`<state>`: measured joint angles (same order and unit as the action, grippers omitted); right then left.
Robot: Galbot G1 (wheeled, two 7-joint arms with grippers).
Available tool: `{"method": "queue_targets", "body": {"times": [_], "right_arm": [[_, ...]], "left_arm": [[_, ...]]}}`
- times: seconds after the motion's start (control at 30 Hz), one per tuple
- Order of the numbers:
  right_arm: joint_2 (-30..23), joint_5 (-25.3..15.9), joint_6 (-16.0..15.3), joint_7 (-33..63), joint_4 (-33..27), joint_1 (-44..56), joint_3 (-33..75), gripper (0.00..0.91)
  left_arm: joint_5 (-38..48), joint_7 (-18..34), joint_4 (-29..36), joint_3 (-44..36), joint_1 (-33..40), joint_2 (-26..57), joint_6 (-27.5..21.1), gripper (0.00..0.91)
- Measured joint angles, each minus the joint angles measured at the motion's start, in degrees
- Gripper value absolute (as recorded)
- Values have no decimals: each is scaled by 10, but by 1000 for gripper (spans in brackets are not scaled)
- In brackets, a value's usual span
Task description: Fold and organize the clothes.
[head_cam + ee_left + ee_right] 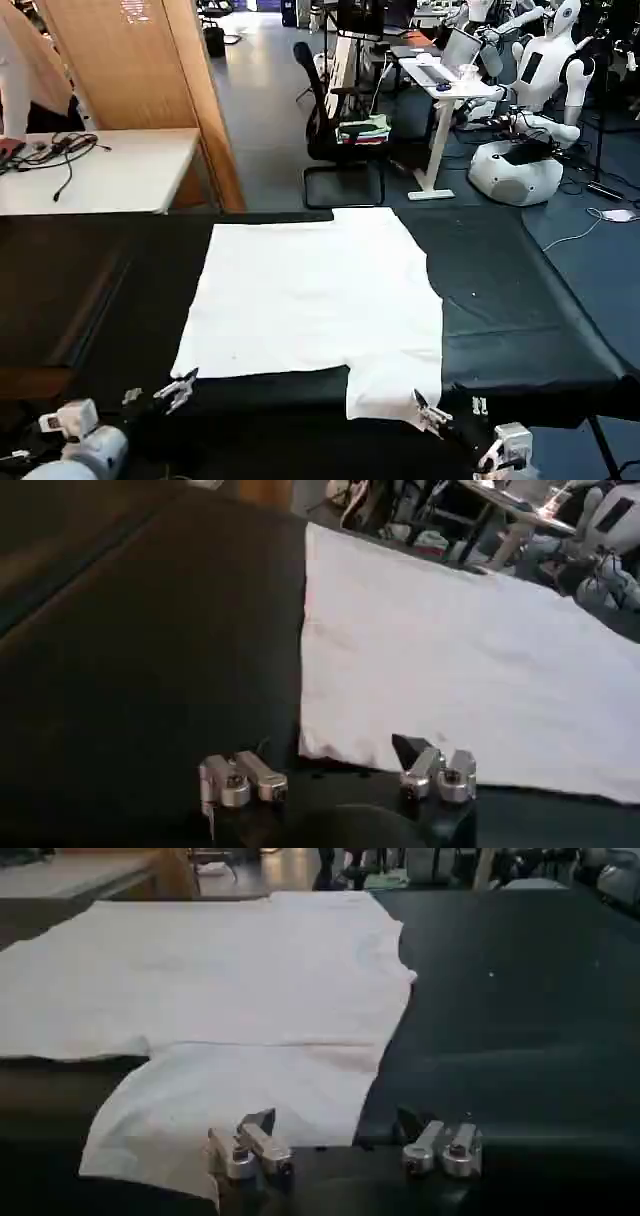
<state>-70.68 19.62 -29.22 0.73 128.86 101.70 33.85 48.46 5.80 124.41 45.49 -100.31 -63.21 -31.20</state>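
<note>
While the T-shirt (pixel 315 300) lies spread flat and plain side up on the black table (pixel 520 300), both grippers sit low at the near edge. Most of the shirt forms a broad white rectangle reaching from the far edge of the table toward the robot, and one narrower flap (pixel 395 385) of it hangs on past the main hem at the robot's right, down to the near edge. The left gripper (pixel 178 388) is just beside the shirt's near left corner, fingers spread apart and holding nothing; in the left wrist view the left gripper (pixel 340 777) shows one fingertip by that corner (pixel 312 745) and the other out over bare black table, and whether the near one touches the cloth cannot be told. The right gripper (pixel 430 412) is at the near right corner of the flap, also spread wide and empty; in the right wrist view the right gripper (pixel 345 1148) has one finger (pixel 250 1148) over the white flap's edge and the other finger (pixel 440 1148) over black table beside it. Behind the table stand a white desk (pixel 110 170) with cables, a black chair (pixel 335 130), and other white robots (pixel 530 110) well apart from the work.
</note>
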Motion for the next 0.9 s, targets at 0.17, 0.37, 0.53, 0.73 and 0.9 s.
{"method": "queue_targets", "body": {"times": [0.17, 0.37, 0.53, 0.73, 0.9], "right_arm": [[-5, -12, -1, 0, -4, 0, -6, 770], [-14, -22, 0, 1, -6, 2, -16, 390], [-18, -23, -2, 5, -6, 5, -18, 137], [-21, -20, -6, 8, 13, 21, -7, 20], [-27, -18, -9, 14, 44, 42, 2, 0]], "left_arm": [[-11, -3, -1, -1, 3, -2, -9, 878], [-21, -3, -4, -6, 3, -4, -9, 0], [-27, -3, -6, -9, 3, -5, -6, 0], [-34, -3, -1, -13, -2, -5, -5, 0], [-42, -1, 17, -8, -14, -5, -4, 0]]}}
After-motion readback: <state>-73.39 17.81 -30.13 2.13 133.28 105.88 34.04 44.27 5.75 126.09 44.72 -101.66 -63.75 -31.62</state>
